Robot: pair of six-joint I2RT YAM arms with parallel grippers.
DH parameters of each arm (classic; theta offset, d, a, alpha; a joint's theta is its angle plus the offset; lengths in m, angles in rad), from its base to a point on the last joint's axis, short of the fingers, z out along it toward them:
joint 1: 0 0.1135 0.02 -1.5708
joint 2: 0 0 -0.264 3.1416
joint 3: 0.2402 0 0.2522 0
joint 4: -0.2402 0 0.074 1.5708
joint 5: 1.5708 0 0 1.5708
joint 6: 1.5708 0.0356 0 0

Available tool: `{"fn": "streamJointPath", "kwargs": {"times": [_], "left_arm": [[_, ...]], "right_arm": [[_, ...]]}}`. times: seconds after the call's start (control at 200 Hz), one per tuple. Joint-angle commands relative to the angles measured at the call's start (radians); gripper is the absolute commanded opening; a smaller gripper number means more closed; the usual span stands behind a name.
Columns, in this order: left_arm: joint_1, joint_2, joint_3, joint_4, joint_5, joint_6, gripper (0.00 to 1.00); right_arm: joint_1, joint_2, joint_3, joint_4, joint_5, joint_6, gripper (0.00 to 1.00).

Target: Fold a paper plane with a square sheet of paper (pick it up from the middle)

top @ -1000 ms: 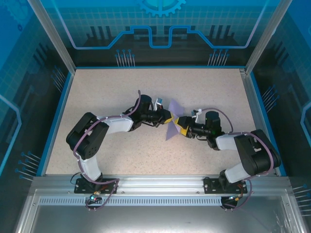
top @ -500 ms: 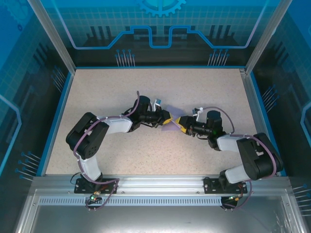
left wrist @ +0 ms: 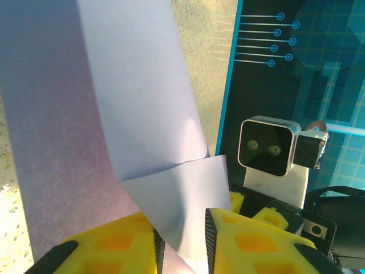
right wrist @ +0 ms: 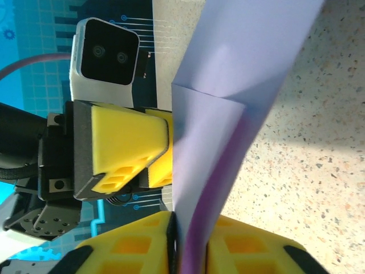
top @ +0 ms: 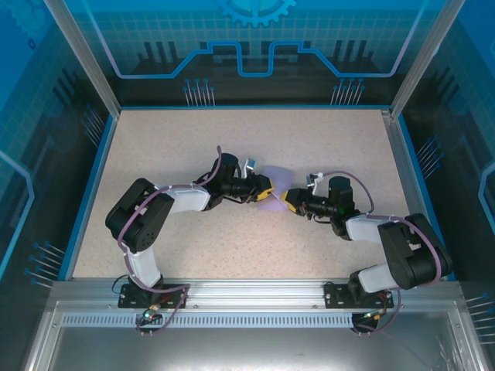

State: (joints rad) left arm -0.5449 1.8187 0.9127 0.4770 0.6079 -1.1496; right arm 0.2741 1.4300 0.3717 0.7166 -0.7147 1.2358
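The square sheet of paper (top: pixel 276 179) is lavender, bent over on itself with a crease, and held up off the table between the two grippers at the middle. My right gripper (top: pixel 288 199) is closing on its doubled lower edge (right wrist: pixel 228 68), pads not yet pressed together. My left gripper (top: pixel 265 187) faces it from the left. Its jaws (left wrist: pixel 182 229) stand apart, and a flap of the paper (left wrist: pixel 131 85) hangs loosely in the gap. The left gripper's yellow fingers (right wrist: pixel 126 142) show beside the sheet in the right wrist view.
The speckled beige table (top: pixel 170 147) is bordered by a blue rim (top: pixel 91 185) and aluminium posts. The right arm's white wrist camera (left wrist: pixel 268 147) sits close behind the paper. Both arms are bent inward, meeting at the table's middle.
The right gripper's jaws are closing onto the paper. The left gripper's jaws have parted, loosening their hold. The sheet now looks narrower and more folded from above.
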Motion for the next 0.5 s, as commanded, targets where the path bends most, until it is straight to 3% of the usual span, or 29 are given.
{"fn": "streamJointPath", "kwargs": {"times": [0.0, 0.14, 0.27, 0.4, 0.495], "left_arm": [[0.008, 0.003, 0.005, -0.048, 0.024, 0.040, 0.32], [0.017, -0.012, 0.028, -0.148, 0.008, 0.107, 0.44], [0.031, -0.046, 0.063, -0.262, -0.007, 0.185, 0.53], [0.048, -0.085, 0.103, -0.376, -0.014, 0.257, 0.58], [0.069, -0.116, 0.127, -0.450, -0.021, 0.305, 0.61]], "right_arm": [[-0.013, -0.030, 0.008, -0.082, 0.007, -0.060, 0.16], [-0.013, -0.085, 0.044, -0.277, 0.038, -0.175, 0.11], [-0.013, -0.162, 0.123, -0.605, 0.118, -0.382, 0.07], [-0.008, -0.222, 0.238, -0.949, 0.296, -0.611, 0.05], [0.025, -0.242, 0.335, -1.163, 0.491, -0.744, 0.04]]}}
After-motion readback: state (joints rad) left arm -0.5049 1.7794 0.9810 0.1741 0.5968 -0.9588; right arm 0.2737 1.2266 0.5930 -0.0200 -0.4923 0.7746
